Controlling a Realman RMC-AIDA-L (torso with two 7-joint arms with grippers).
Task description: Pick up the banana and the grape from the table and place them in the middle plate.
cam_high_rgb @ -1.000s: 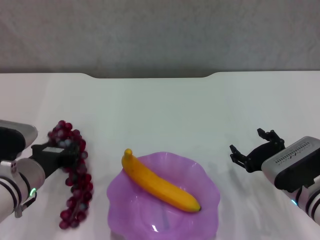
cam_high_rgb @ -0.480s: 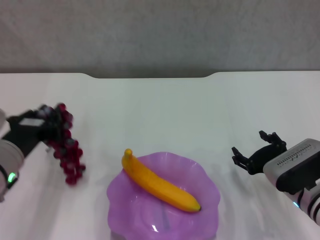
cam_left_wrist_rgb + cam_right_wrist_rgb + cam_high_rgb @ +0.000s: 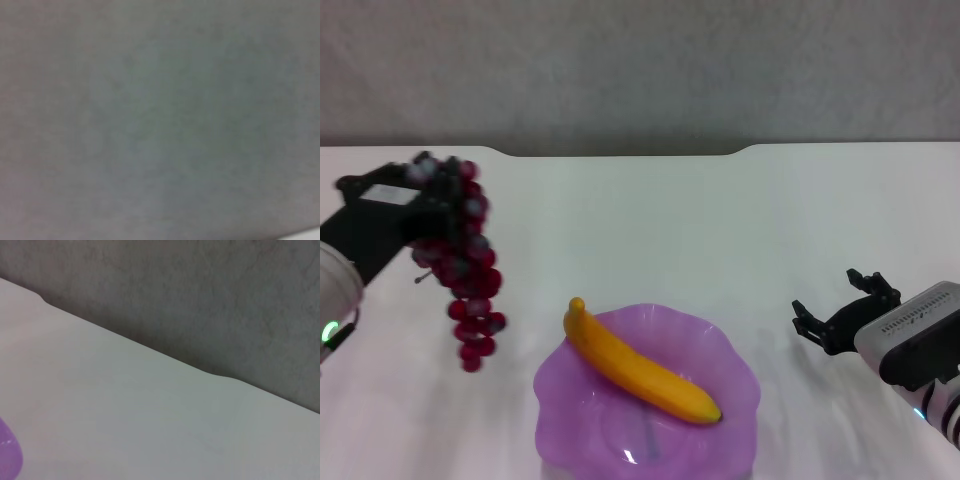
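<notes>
Head view: left hand [image 3: 438,205] grips grape [image 3: 465,270] aloft — right hand [image 3: 847,311] spread, near table [image 3: 650,220] edge.

Plain grey wall [image 3: 640,70] behind the white tabletop

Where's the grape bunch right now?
In the head view, the grape hangs from the left pincer above the table, left of the middle plate.
</notes>
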